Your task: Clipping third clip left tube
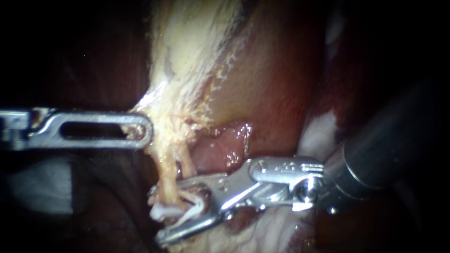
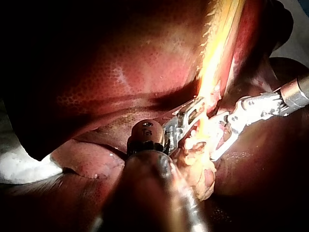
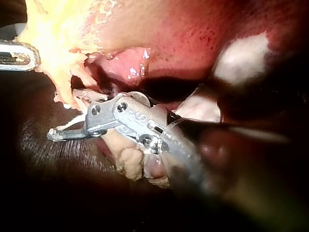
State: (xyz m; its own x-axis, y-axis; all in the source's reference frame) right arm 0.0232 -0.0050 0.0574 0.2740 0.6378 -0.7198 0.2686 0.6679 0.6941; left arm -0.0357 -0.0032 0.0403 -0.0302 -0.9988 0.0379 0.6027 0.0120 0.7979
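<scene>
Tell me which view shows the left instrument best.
Endoscope view: the left instrument lies side-on, unobstructed, its tip at the yellow tissue. Left wrist view: foreshortened, tip lost in glare; right wrist view: only its tip.

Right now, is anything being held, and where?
The left instrument grips the yellow tissue at its edge, above the tube. The right instrument is open around the tube, holding an open white clip.

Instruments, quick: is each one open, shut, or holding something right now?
Left instrument: shut on the pale tissue.
Right instrument: open, straddling the tube with a white clip in its jaws.
</scene>
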